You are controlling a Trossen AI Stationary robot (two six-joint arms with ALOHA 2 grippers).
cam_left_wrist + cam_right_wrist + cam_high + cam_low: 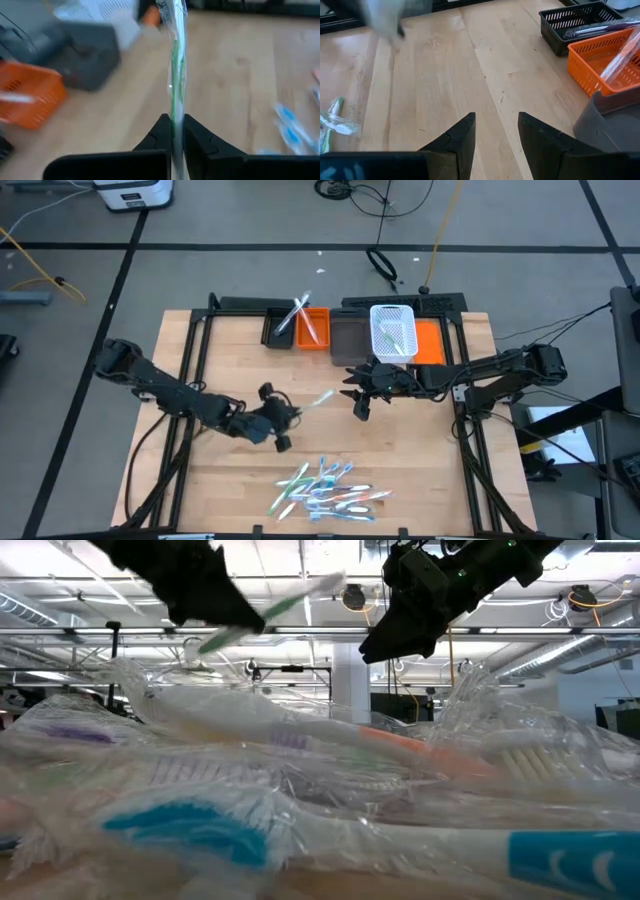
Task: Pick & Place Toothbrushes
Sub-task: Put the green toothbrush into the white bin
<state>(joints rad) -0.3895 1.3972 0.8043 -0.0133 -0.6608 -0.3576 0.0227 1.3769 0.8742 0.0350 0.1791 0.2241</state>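
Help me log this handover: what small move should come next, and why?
Probably the right gripper should ease toward the wrapped green toothbrush and close on its free end. The left gripper is shut on its other end, holding it out above the table, and the right one hangs open just beside it.

no text or label seems readable anywhere in these views.

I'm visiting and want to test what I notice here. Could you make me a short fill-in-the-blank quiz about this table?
1. The left gripper is shut on a wrapped toothbrush with a ____ handle.
2. The right gripper is open and holds ____.
3. The pile of toothbrushes lies on the ____ table.

Missing words: green; nothing; wooden
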